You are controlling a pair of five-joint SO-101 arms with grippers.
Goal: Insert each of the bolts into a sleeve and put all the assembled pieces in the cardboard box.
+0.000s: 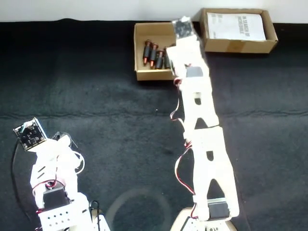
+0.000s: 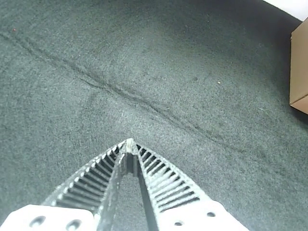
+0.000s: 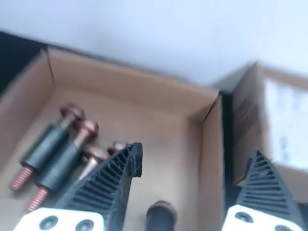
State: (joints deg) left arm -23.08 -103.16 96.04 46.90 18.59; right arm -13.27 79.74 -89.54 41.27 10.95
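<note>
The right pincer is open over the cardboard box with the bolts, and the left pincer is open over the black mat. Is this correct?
No. The left pincer is shut over the black mat, as the left wrist view shows; the rest is right.
</note>
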